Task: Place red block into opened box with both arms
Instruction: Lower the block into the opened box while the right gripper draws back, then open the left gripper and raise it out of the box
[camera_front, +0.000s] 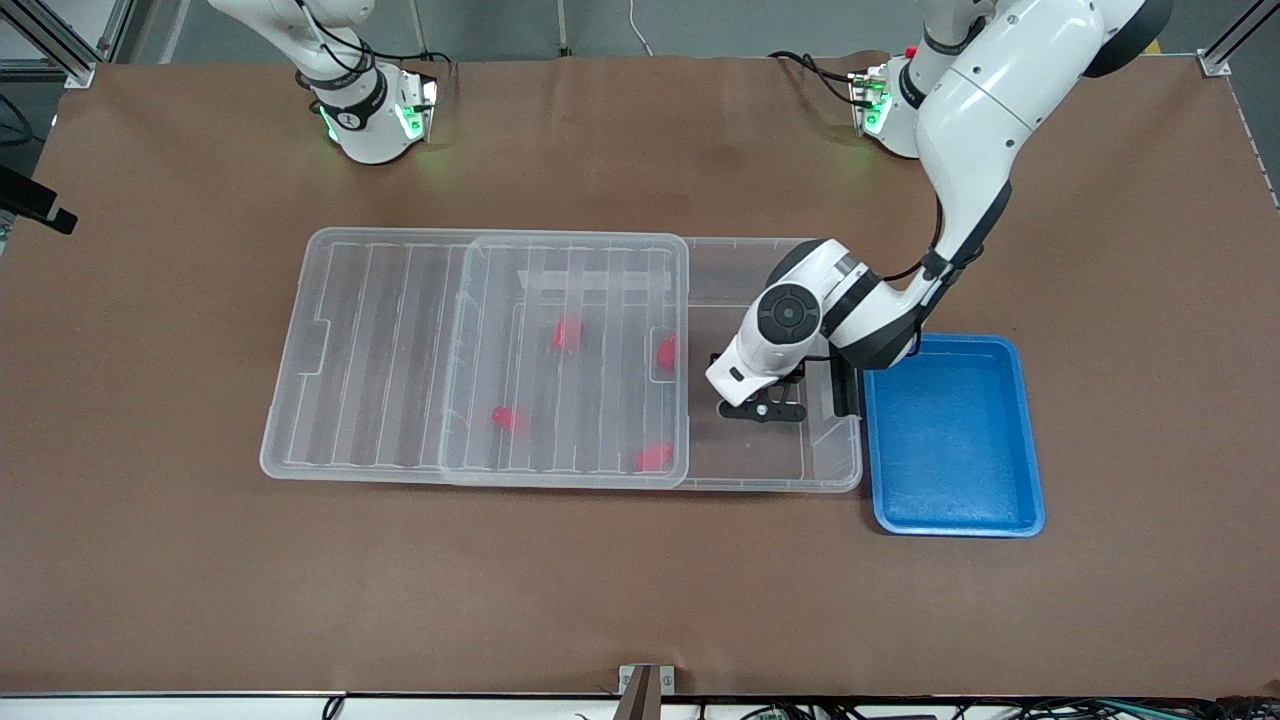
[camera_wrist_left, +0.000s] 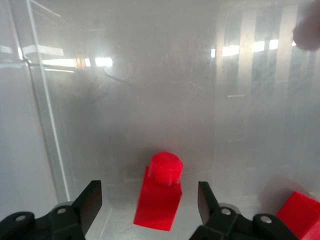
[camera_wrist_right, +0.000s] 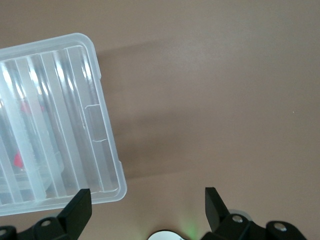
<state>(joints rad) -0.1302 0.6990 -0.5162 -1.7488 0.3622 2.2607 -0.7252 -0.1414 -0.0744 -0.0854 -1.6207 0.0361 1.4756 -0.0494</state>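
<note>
A small red block (camera_wrist_left: 159, 199) lies on the floor of the clear box (camera_front: 832, 472), in the uncovered part toward the left arm's end. My left gripper (camera_wrist_left: 148, 202) is low inside the box and open, one finger on each side of this block with a gap to both. In the front view the left gripper (camera_front: 762, 408) hides that block. A second red block (camera_wrist_left: 303, 214) lies close by. Three more red blocks (camera_front: 567, 334) show blurred through the lid. My right gripper (camera_wrist_right: 147, 207) moves open and empty above the table near its base.
The ribbed clear lid (camera_front: 380, 350) is slid toward the right arm's end and covers about half the box; its corner (camera_wrist_right: 55, 125) shows in the right wrist view. A blue tray (camera_front: 955, 440) lies against the box at the left arm's end.
</note>
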